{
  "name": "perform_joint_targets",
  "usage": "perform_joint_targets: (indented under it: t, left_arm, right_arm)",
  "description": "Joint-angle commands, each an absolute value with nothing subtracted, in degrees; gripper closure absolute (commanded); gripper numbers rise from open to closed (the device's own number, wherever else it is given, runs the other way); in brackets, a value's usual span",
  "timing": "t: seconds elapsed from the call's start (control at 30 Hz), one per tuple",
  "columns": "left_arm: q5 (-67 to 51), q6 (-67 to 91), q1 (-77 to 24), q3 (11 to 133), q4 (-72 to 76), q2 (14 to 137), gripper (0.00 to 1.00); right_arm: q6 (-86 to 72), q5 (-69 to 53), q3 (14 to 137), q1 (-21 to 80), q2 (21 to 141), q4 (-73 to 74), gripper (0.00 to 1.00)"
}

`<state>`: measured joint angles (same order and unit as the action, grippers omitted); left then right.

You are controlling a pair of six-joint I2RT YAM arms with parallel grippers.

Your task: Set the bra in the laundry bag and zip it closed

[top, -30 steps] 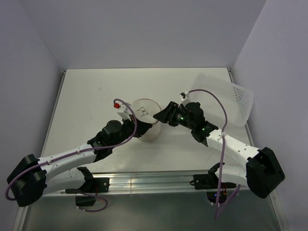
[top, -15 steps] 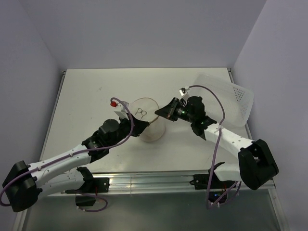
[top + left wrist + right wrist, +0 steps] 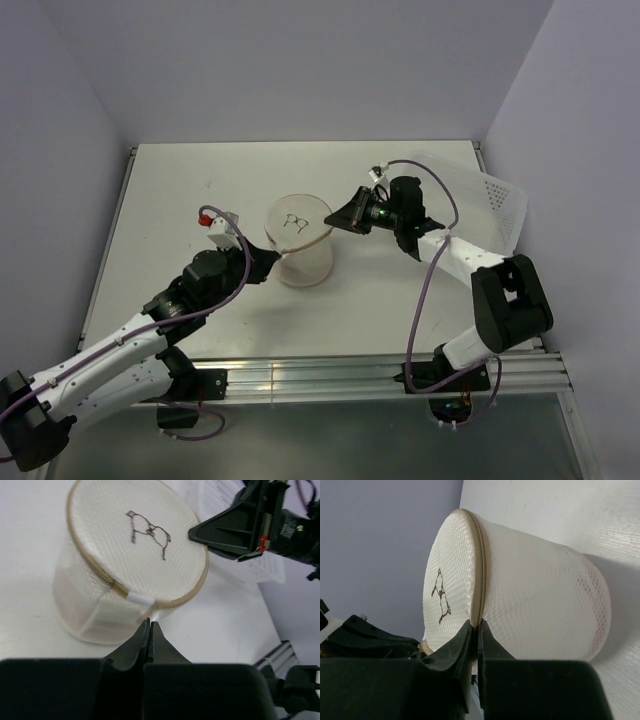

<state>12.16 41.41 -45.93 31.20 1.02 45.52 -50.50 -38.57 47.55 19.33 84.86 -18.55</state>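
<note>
The laundry bag (image 3: 303,258), a whitish mesh cylinder, stands upright in the middle of the table. Its round lid (image 3: 115,555) carries a small dark bra outline. A tan zip (image 3: 481,570) runs round the rim. My left gripper (image 3: 150,623) is shut, pinching the zip's pull at the rim just below a white tab (image 3: 140,599). My right gripper (image 3: 478,625) is shut on the zip rim at the bag's right side, also seen in the top view (image 3: 334,222). The bra is not in view.
A clear perforated plastic bin (image 3: 480,205) lies tipped at the back right, close behind the right arm. A metal rail (image 3: 330,375) runs along the table's near edge. Grey walls close in the back and both sides.
The right gripper has shut on the bag's zip rim. The bag has stayed about upright and shifted slightly back. The left arm has swung left while keeping its hold.
</note>
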Motion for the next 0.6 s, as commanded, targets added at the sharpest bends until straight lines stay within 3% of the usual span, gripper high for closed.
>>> perform_joint_targets:
  t: [0.0, 0.4, 0.5, 0.53, 0.57]
  left_arm:
    - [18.46, 40.96, -45.26, 31.81, -6.15, 43.94, 1.0]
    - [14.85, 40.78, -45.26, 32.25, -0.62, 44.12, 1.0]
    - [15.73, 40.17, -45.26, 34.18, -1.76, 43.33, 0.96]
    - [15.82, 40.08, -45.26, 34.62, -1.93, 42.98, 0.91]
    - [15.73, 39.99, -45.35, 34.98, -1.85, 42.2, 0.79]
  right_arm:
    - [-46.23, -35.24, 51.94, 15.91, 87.09, -19.78, 1.0]
    - [-45.18, -32.27, 49.04, 17.84, 86.13, -18.02, 1.0]
    - [-45.44, -31.9, 49.04, 17.93, 87.01, -17.93, 0.81]
    - [-45.0, -31.73, 49.3, 17.93, 86.84, -17.06, 0.64]
    - [-44.65, -31.29, 49.31, 18.02, 85.36, -16.35, 0.53]
